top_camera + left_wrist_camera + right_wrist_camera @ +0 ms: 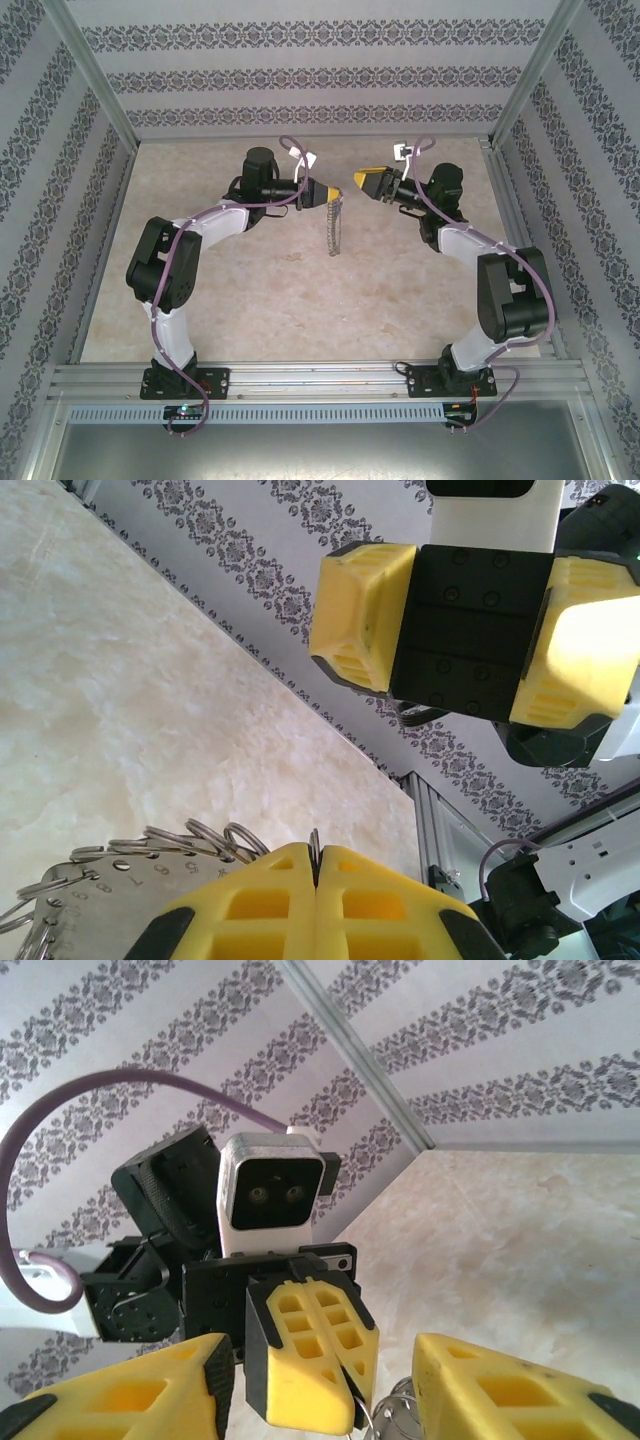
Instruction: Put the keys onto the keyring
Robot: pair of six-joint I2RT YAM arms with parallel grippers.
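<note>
top external view: the left claw [325, 193] is pinched shut high over the middle of the worktop [280, 300]. the keyring [333, 232] hangs from it as a narrow grey strip, clear of the surface. the right claw [366, 182] faces it tip to tip, just beside it and not touching, jaws parted and empty. the worktop is a pale, marbled cream sheet, boxed in by grey-and-white patterned walls [300, 75], with an aluminium rail [320, 378] along the near edge.

left wrist view: the left claw [316, 880] has its yellow pads pressed together on one thin wire loop of the keyring [190, 838]. the rest fans out to the side as a bunch of loops beside a grey metal tag [105, 905] stamped with numbers. opposite it, the right claw [468, 630] stands about half open with nothing between its pads.

right wrist view: the right claw [320, 1410] spreads to either side of the shut left claw [338, 1365], and a few loops of the keyring [395, 1400] peek out just below.

judgement: this looks like the hand-off stage, with the ring presented in the air for the other arm to work on. whether the key is already on it cannot be told. the next move likely calls for a small, well-aligned approach by the right claw, since the limp ring could swing if bumped.
</note>
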